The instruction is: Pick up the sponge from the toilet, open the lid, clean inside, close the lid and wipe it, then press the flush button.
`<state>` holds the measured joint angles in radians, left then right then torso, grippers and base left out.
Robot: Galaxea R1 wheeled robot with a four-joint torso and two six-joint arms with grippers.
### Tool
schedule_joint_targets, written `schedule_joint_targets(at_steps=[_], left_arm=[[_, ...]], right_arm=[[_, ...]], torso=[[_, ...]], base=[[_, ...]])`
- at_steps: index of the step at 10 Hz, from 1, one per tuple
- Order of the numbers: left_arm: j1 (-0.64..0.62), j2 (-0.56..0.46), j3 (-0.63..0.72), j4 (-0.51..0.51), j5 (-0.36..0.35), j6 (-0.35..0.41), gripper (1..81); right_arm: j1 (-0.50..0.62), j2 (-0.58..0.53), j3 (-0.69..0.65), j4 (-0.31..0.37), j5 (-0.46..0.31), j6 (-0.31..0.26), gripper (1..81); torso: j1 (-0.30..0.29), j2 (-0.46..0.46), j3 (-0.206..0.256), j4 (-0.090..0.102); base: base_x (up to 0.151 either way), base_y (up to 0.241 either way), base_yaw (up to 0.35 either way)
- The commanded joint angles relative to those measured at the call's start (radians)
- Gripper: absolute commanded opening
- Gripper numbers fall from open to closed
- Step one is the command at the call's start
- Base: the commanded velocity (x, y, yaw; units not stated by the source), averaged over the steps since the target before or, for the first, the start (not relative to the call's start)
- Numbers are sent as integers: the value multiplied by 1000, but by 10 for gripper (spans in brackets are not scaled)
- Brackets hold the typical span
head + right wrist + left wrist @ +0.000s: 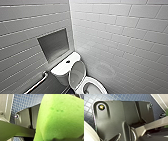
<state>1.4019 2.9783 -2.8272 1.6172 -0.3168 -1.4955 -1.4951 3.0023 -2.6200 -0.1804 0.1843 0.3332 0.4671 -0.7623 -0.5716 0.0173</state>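
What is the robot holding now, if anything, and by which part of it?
The right tool seems to hold the sponge, which sits close before its wrist camera. Which part is gripped cannot be told.

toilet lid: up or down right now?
Up. The lid stands raised, leaning back toward the tank, greyish inner face showing, and the bowl below it is exposed.

Looks like a small bathroom or toilet room: white ceramic toilet in a corner, lid raised, round flush button on the tank top. Has walls of pale rectangular tile, with a recessed niche and a metal grab bar beside the toilet. Shows, from the wrist cameras, a floor of small dark-blue mosaic tiles.
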Motion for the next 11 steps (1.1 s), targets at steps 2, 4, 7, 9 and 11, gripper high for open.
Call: schedule_joint_targets(at_steps=[2, 4, 7, 9, 11], left_arm=[[22, -13, -5, -2, 39, -8, 811], [55, 7, -9, -48, 135, -3, 811], [72, 42, -5, -459, 262, 453, 811], [61, 51, -1, -1031, 265, 1032, 811], [58, 48, 4, -991, 274, 1021, 811]], right_arm=[[12, 0, -3, -14, -57, -3, 10], [11, 6, -8, -13, -57, -3, 10], [8, 20, -20, -13, -58, -2, 10], [3, 23, -27, -13, -58, 0, 10], [2, 22, -37, -11, -57, 1, 10]], torso=[[-8, 13, 3, 0], [-15, 24, 8, 0], [-15, 23, 8, 0], [-15, 23, 8, 0], [-15, 23, 8, 0]], base=[[0, 0, 0], [0, 0, 0], [0, 0, 0], [0, 0, 0], [0, 0, 0]])
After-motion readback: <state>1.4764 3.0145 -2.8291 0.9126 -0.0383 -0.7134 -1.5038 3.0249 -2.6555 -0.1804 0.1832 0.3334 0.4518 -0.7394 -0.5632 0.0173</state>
